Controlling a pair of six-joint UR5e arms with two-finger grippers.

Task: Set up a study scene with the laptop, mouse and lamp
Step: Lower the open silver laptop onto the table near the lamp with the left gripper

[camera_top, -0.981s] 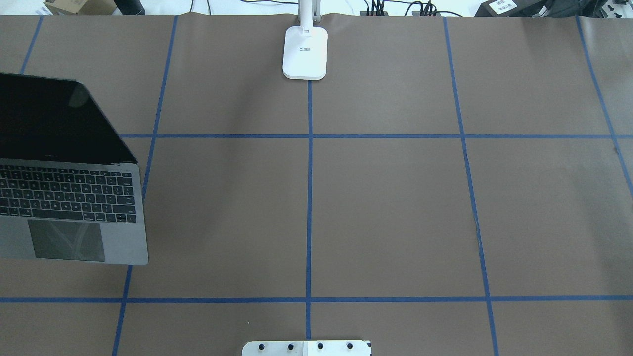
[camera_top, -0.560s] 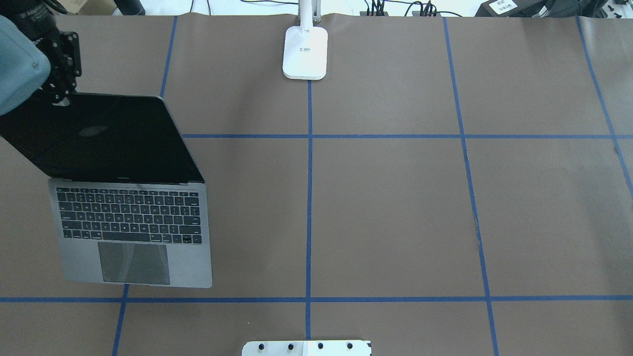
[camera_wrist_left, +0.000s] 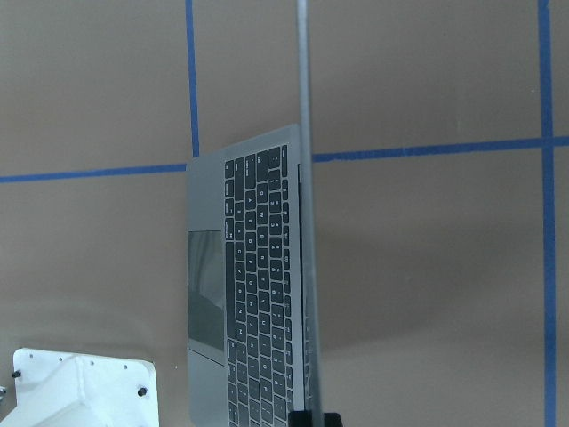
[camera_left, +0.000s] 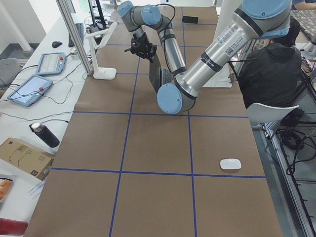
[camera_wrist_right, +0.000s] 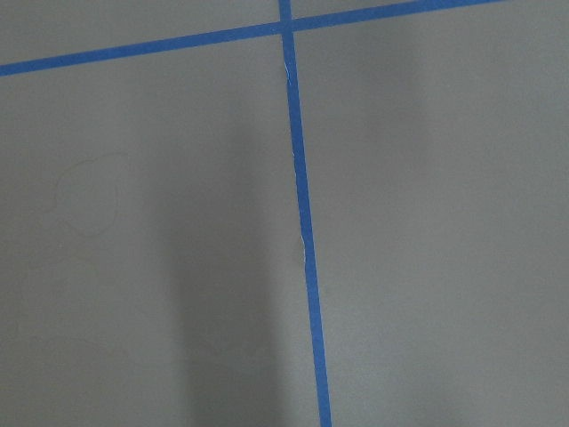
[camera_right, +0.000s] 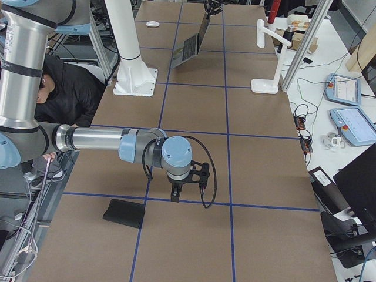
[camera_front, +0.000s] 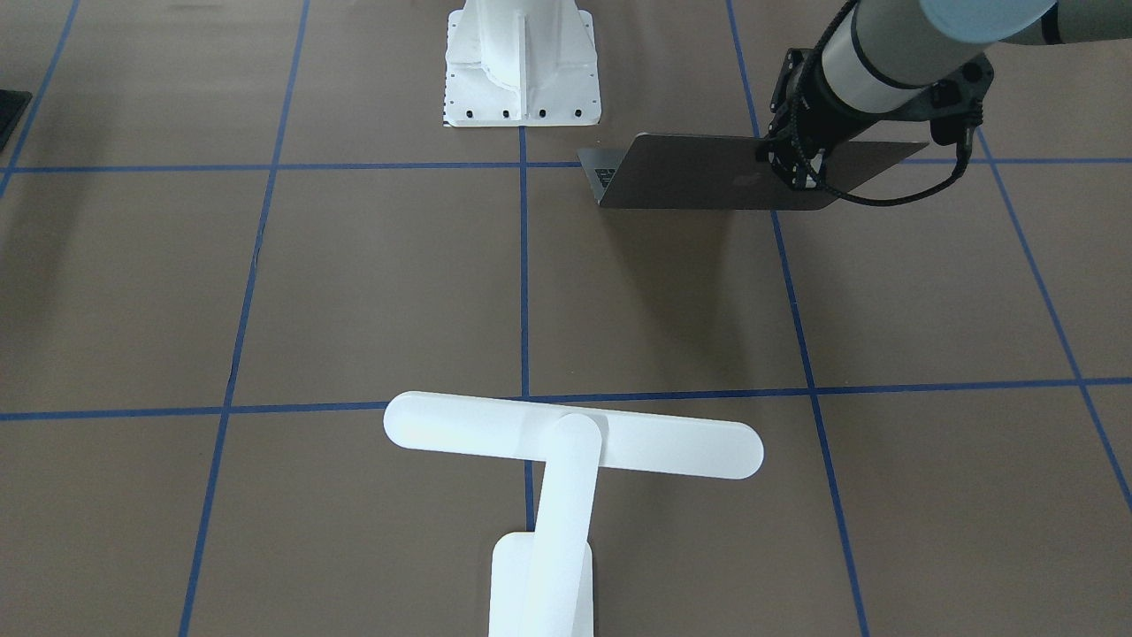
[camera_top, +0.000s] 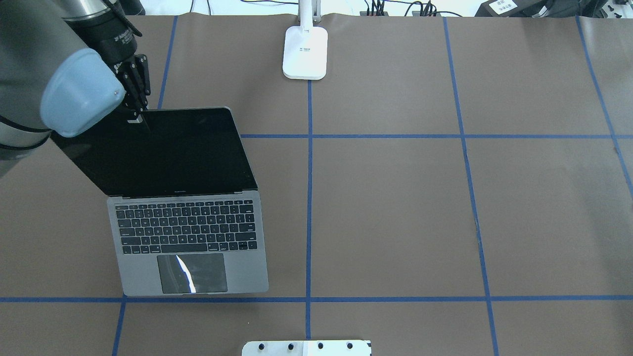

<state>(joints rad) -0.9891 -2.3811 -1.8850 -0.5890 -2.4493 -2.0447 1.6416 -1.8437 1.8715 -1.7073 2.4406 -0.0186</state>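
Note:
The laptop (camera_top: pixel 188 217) hangs open in the air left of the table's middle, its keyboard toward the robot's base. My left gripper (camera_top: pixel 136 112) is shut on the top edge of the screen lid (camera_front: pixel 699 172), near its middle. In the left wrist view the lid (camera_wrist_left: pixel 302 222) shows edge-on beside the keyboard (camera_wrist_left: pixel 258 294). The white lamp (camera_front: pixel 575 438) stands at the far middle edge, on its base (camera_top: pixel 305 52). The white mouse (camera_left: pixel 230 164) lies at the table's left end. My right gripper (camera_right: pixel 187 191) hangs over bare table near the right end; it is open.
A flat black pad (camera_right: pixel 124 212) lies near the right gripper at the robot's edge. The white bolted pedestal (camera_front: pixel 522 71) stands at the near middle edge. A person (camera_left: pixel 269 69) sits behind the robot. Blue tape lines (camera_top: pixel 309 198) divide the brown table cover.
My left arm has come into the overhead view and the laptop has moved to the right with it, from the left edge toward the middle. The lamp has stayed put.

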